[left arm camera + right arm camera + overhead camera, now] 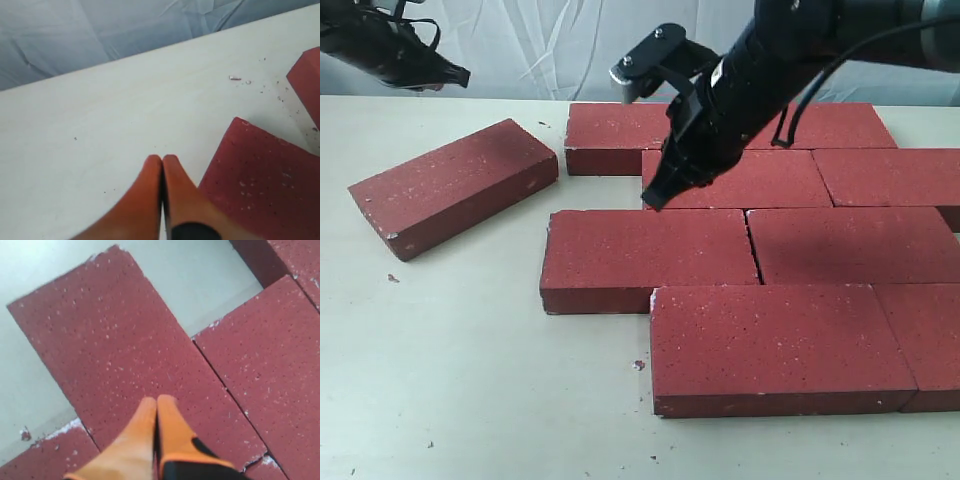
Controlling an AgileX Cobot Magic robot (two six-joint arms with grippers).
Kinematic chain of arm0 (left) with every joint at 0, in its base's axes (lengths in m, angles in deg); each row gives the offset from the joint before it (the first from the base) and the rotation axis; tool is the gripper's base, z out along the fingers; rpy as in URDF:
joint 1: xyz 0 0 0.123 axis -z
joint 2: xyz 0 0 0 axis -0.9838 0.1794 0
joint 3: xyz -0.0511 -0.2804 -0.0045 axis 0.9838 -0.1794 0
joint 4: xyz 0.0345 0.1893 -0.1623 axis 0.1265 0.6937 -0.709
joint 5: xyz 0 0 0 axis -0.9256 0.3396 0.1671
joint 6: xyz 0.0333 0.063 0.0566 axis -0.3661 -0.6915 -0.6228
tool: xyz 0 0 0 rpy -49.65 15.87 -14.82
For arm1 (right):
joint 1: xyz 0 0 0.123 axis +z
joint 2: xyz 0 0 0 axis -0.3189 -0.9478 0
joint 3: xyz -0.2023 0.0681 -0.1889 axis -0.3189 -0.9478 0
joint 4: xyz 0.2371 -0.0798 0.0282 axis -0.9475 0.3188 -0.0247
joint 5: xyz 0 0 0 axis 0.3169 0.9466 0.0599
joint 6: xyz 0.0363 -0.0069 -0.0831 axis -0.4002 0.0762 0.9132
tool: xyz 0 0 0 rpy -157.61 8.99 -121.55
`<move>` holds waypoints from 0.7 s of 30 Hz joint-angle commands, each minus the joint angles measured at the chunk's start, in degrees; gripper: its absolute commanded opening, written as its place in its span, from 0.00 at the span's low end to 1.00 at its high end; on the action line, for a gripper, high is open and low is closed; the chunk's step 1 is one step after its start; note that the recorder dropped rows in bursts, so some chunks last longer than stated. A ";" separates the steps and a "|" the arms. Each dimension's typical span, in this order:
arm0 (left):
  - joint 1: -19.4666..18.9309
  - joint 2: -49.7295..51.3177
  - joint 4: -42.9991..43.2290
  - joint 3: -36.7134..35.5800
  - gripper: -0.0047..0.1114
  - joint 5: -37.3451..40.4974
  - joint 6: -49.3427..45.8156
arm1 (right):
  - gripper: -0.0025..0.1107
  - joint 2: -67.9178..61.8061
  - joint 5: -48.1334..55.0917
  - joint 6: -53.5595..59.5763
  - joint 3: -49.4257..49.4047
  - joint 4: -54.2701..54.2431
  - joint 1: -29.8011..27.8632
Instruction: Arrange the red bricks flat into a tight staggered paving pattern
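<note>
- Lying flat on the pale table, eight of the red bricks are sitting in four staggered rows toward the right of the exterior view, with edges touching or nearly so; a thin dark gap is showing between the two bricks of the third row from the back
- A ninth, loose brick is lying flat and skewed at an angle, left of the group and apart from it
- The right gripper is reaching across the middle and pointing down over the left end of the second row; its orange fingers are pressing together, pinching nothing; the tips are not touching the brick
- The left gripper is hanging above the table's far left, behind the loose brick; its fingers are likewise pressing together, empty
</note>
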 commanded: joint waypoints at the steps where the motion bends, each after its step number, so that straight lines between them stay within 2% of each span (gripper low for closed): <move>1: 2.24 6.31 7.61 10.80 0.04 9.46 7.60 | 0.01 1.38 -5.52 4.74 -3.68 0.55 -0.33; 6: 4.78 11.95 10.01 19.15 0.04 12.68 9.49 | 0.01 1.17 -7.26 4.74 -3.68 -1.57 -0.33; 10: 5.25 15.31 11.44 23.04 0.04 12.79 11.97 | 0.01 1.04 -7.26 4.74 -3.68 -1.94 -0.33; 21: 5.49 18.47 8.80 24.64 0.04 12.02 12.10 | 0.01 0.68 -7.97 4.86 -3.68 -2.06 -0.33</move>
